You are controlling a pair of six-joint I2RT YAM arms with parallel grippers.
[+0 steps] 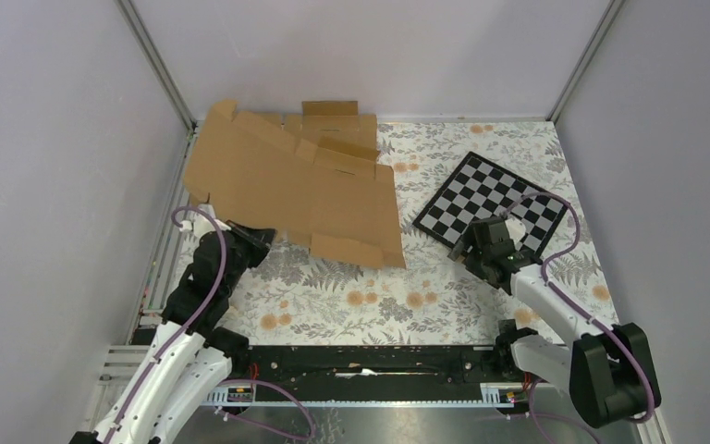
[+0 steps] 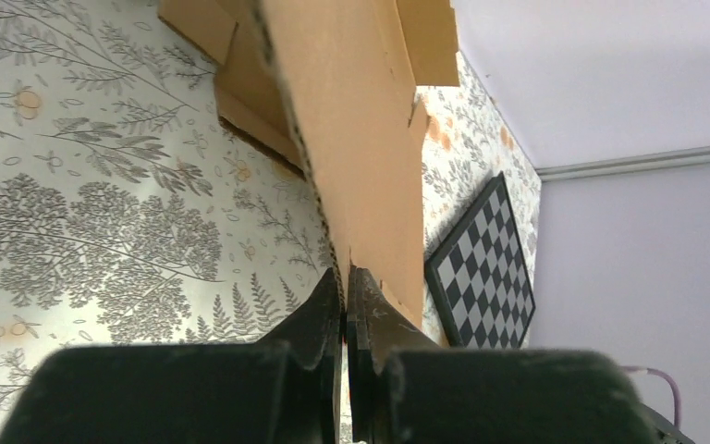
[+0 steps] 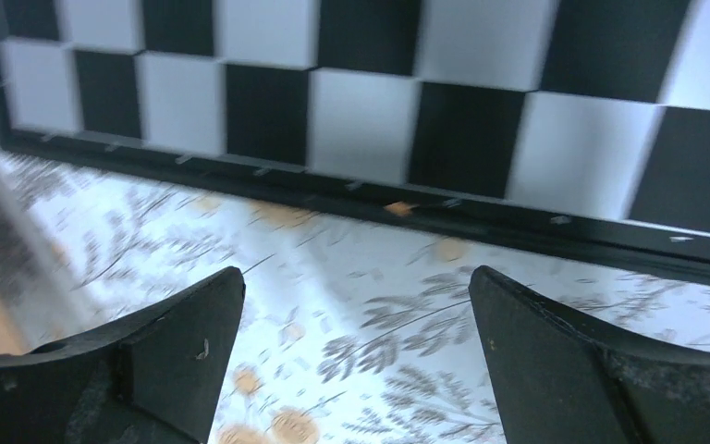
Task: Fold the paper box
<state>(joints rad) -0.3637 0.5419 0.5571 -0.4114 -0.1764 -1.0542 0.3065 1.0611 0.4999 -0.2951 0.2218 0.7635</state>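
Status: left gripper (image 1: pixel 261 239) is clamped shut on the near-left edge of the paper box (image 1: pixel 296 185), a flat brown corrugated cardboard die-cut sheet lying on the far-left part of the floral-patterned table cover (image 1: pixel 379 301), with flaps out and nothing creased yet. My read is that the edge pinch is there to lift or drag the sheet into working position before any fold. Right gripper (image 1: pixel 483 252) is spread wide and holding nothing. It sits low at the near-left edge of the black-and-white square checkerboard (image 1: pixel 495 199), apart from the box, probably waiting to take the other side. Views: top camera gives the full sheet outline and both arms, but the left wrist hides the contact point. Left wrist camera shows the 2 fingers pressed onto the thin fluted edge, and that edge looks raised off the table. Right wrist camera shows bare cover between the jaws, with the checkerboard border just ahead. Cardboard at the far edge may be a 2nd sheet — can't tell.
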